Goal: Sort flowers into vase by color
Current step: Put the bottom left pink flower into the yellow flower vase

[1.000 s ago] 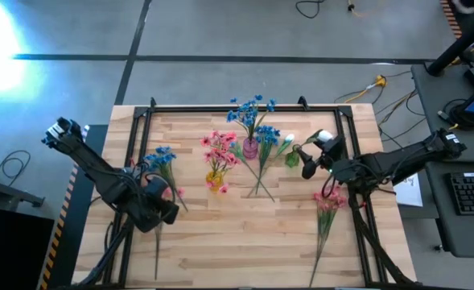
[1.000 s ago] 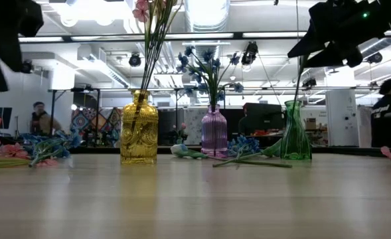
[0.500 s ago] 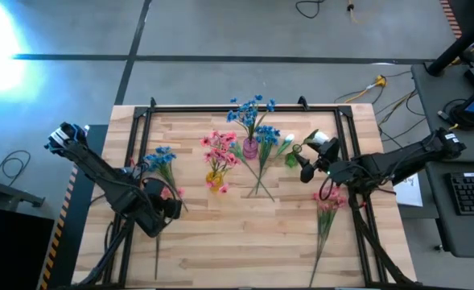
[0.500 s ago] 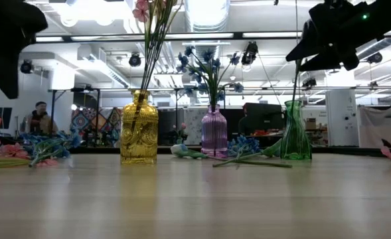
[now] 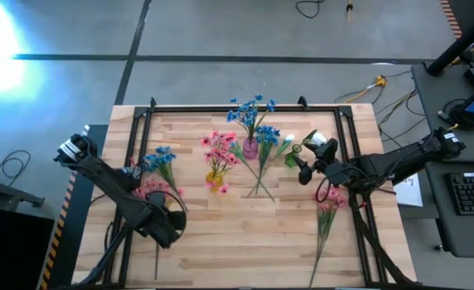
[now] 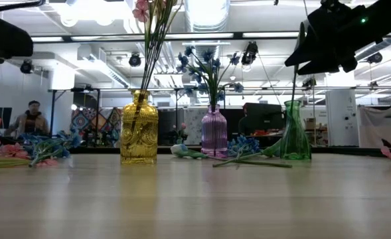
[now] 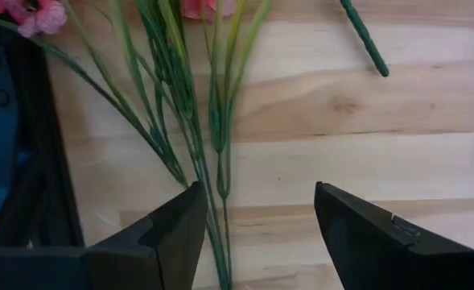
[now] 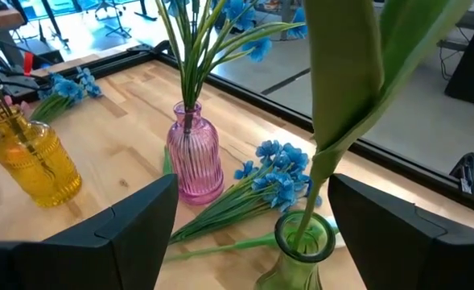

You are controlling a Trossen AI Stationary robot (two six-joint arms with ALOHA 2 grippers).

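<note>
Three vases stand mid-table: a yellow vase (image 5: 215, 176) with pink sprays, a purple vase (image 5: 250, 148) with blue sprays, and a green vase (image 5: 291, 159) with a white tulip (image 5: 319, 138). My right gripper (image 5: 301, 171) hovers open over the green vase (image 8: 301, 246); the tulip's leafy stem (image 8: 341, 97) rises between its fingers, apart from both. My left gripper (image 5: 170, 234) is open near the table's near-left side, above the green stems (image 7: 212, 161) of a pink spray (image 5: 152, 190) lying flat on the wood.
A blue spray (image 5: 161, 158) lies at the table's left. A blue spray (image 5: 266, 137) and a white bud (image 5: 287, 141) lie between the purple and green vases. Another pink spray (image 5: 327, 203) lies near the right edge. A black frame (image 5: 245, 108) borders the table.
My left gripper has moved toward the table's near edge and slightly right, along the lying pink spray's stems. My right gripper has barely moved by the green vase. The flowers and vases have stayed where they were.
</note>
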